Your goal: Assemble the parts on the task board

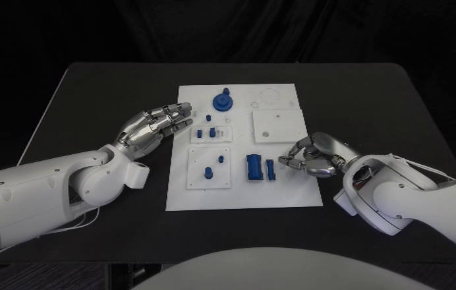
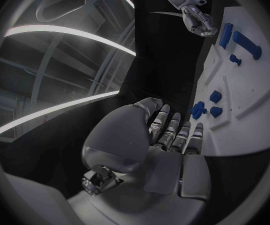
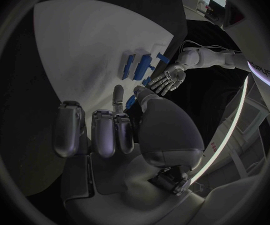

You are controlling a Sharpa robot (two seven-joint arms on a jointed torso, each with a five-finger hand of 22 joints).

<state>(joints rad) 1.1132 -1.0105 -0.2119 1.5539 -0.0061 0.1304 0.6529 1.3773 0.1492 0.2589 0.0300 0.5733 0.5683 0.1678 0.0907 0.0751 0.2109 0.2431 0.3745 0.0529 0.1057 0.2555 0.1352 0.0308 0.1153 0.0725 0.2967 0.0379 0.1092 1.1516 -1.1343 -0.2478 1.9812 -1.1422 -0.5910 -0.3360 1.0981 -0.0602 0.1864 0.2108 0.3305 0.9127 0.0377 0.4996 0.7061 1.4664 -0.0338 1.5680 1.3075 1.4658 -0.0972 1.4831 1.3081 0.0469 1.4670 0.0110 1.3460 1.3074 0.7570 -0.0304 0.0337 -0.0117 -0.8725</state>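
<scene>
The white task board (image 1: 285,191) lies mid-table with several blue parts on it. A round blue part (image 1: 223,101) stands near its far edge. Two small blue pieces (image 1: 206,133) sit in a raised plate below it. A thick blue block (image 1: 255,167) and a thin blue bar (image 1: 271,169) lie side by side near the right edge. My left hand (image 1: 157,126) hovers open at the board's left edge, fingers straight. My right hand (image 1: 315,156) is curled at the right edge, fingertips just short of the bar. In the right wrist view a blue part (image 3: 131,103) shows between thumb and forefinger; whether it is held is unclear.
Small blue pegs (image 1: 221,159) stand in a lower white plate (image 1: 209,183). A square white plate (image 1: 277,125) with holes sits on the board's right half. Black table (image 1: 114,92) surrounds the board on all sides. From the left wrist, my right hand (image 2: 197,20) shows beyond the board (image 2: 247,110).
</scene>
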